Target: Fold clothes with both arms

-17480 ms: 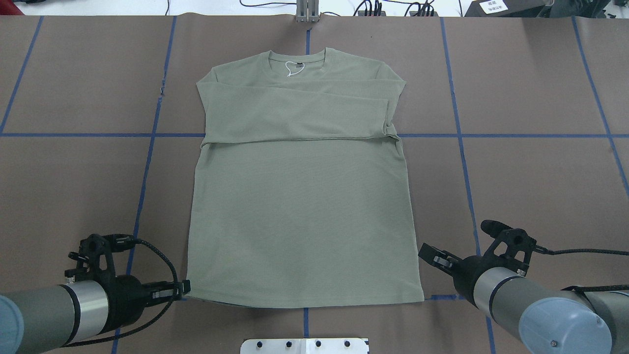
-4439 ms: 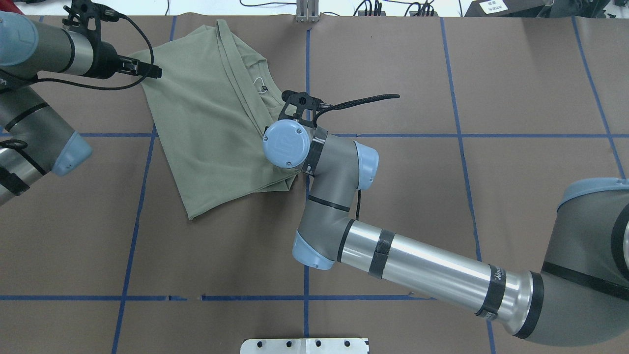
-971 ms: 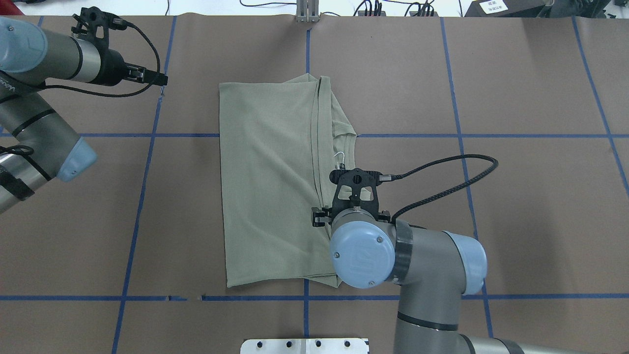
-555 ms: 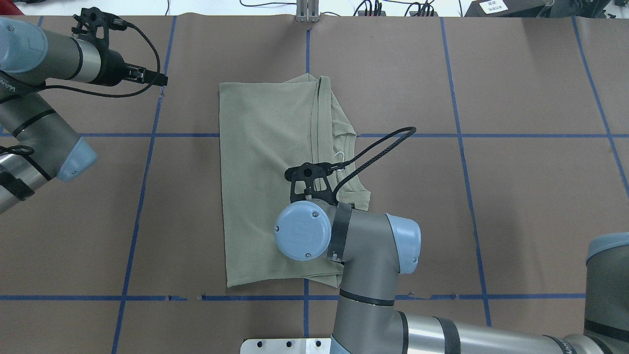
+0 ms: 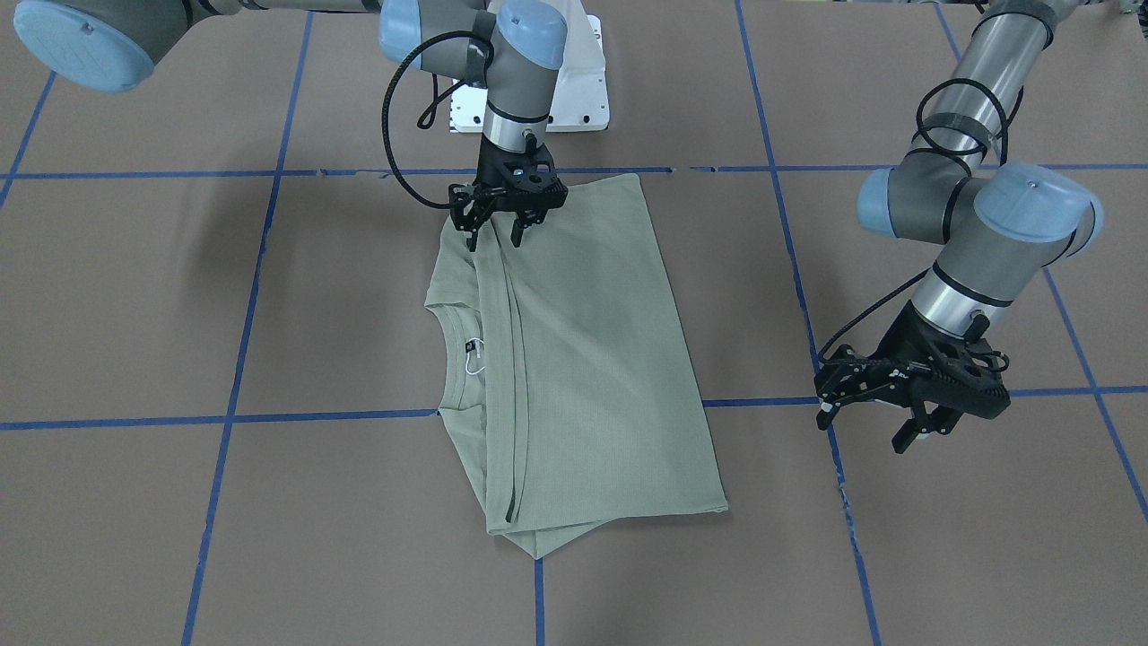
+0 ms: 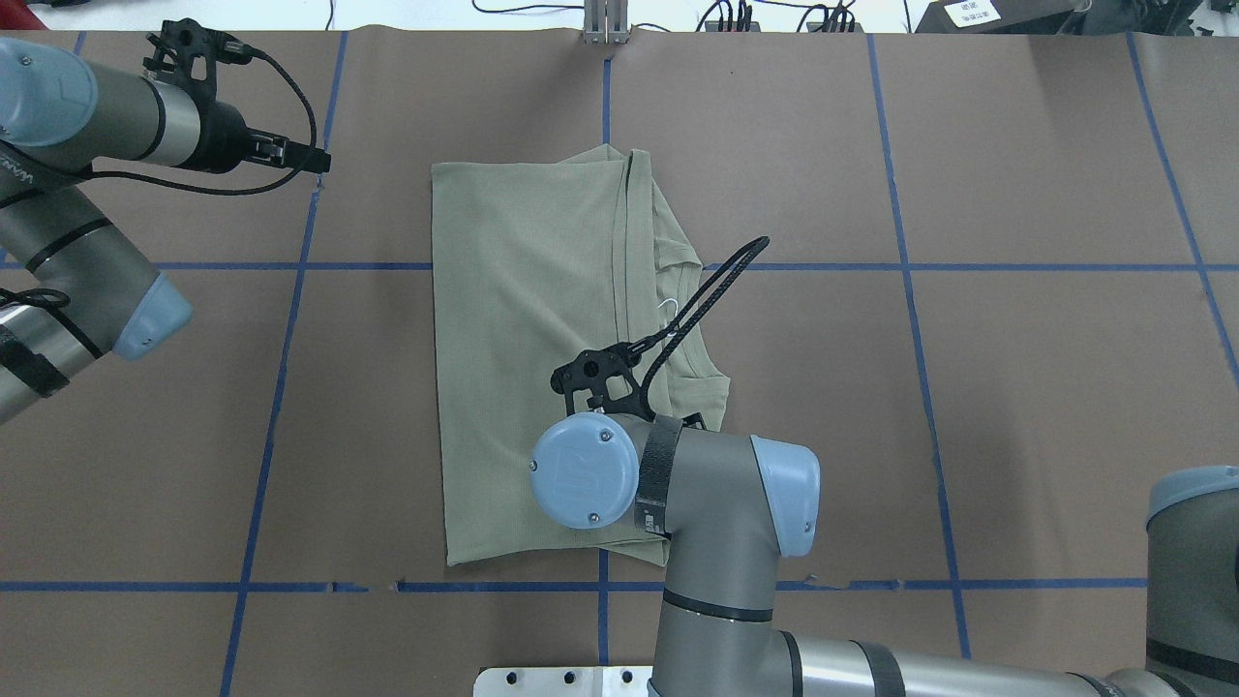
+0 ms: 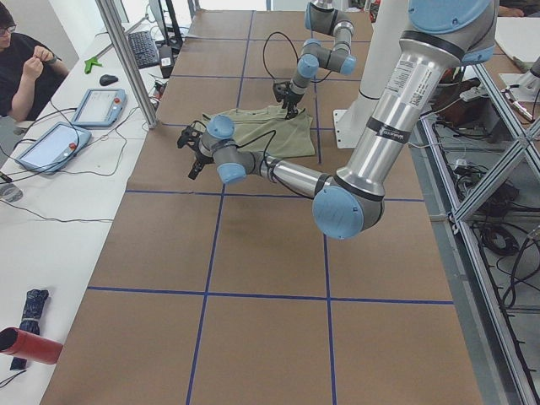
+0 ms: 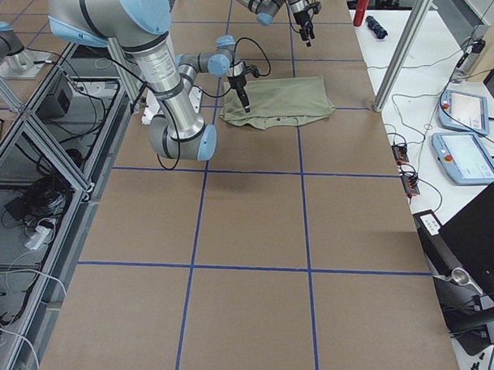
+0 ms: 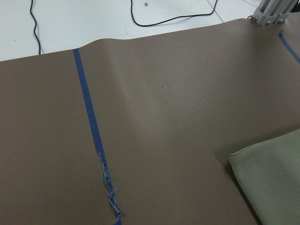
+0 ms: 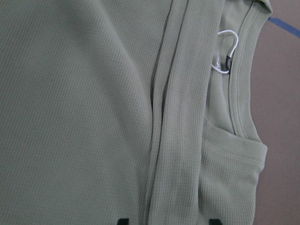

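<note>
The sage-green shirt (image 5: 583, 359) lies folded into a long rectangle mid-table, also seen from overhead (image 6: 528, 358). Its ribbed collar with the white string loop (image 5: 473, 356) sticks out from under the top layer. My right gripper (image 5: 494, 240) points down, open, over the shirt's end nearest the robot base. In the right wrist view both fingertips (image 10: 123, 220) straddle the folded edge band, holding nothing. From overhead, its own wrist hides it. My left gripper (image 5: 863, 429) hovers open and empty beside the shirt, over bare table (image 6: 317, 162).
Blue tape lines (image 6: 290, 266) cross the brown table. The white pedestal base plate (image 5: 574, 90) sits just behind the shirt. A metal post (image 6: 605, 24) stands at the far edge. A seated person (image 7: 25, 59) and tablets (image 7: 97, 107) occupy the side bench.
My right wrist has swung left across the shirt, turning so its cable now trails over the collar. The shirt has been folded over and the left arm has moved away, opening its gripper.
</note>
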Robot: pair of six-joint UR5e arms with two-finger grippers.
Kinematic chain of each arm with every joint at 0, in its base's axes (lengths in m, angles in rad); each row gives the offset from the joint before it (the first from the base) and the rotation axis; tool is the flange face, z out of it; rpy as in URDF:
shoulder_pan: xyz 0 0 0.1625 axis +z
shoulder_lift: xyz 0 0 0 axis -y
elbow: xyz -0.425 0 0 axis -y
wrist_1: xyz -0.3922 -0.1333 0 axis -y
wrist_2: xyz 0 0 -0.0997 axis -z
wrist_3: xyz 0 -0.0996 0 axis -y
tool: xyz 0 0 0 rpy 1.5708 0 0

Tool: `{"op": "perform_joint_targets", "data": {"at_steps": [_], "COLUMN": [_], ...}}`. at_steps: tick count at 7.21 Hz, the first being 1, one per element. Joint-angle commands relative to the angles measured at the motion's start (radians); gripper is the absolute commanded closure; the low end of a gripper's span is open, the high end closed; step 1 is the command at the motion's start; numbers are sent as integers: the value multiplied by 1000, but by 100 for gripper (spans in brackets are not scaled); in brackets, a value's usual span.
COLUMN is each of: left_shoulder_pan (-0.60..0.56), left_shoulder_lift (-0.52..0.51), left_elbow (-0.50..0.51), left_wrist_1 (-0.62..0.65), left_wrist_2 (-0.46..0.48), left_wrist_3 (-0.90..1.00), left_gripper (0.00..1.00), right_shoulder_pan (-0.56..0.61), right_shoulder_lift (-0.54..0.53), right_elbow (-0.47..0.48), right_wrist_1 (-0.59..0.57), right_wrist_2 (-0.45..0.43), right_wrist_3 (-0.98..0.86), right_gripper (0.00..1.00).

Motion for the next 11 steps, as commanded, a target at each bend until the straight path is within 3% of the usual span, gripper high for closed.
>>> {"op": "perform_joint_targets", "data": {"at_steps": [1, 5, 7, 11], "left_shoulder_pan": [3, 5, 6, 12], "left_shoulder_lift": [2, 0, 0, 0], "left_elbow": [2, 2, 2, 3], "left_wrist_1": [0, 0, 0, 0], "left_wrist_2": [1, 1, 1, 1], "left_wrist_3": [1, 3, 3, 3], "left_gripper": [0, 0, 0, 0], "right_shoulder_pan": [-26, -50, -50, -27], "right_shoulder_lift": [-28, -57, -54, -109], "right_elbow": [101, 97, 103, 198], "right_wrist_1": [-86, -82, -82, -81], "right_wrist_2": [66, 66, 65, 62], "right_wrist_3": [-8, -22, -22, 13], "right_gripper": [43, 54, 100, 100]}}
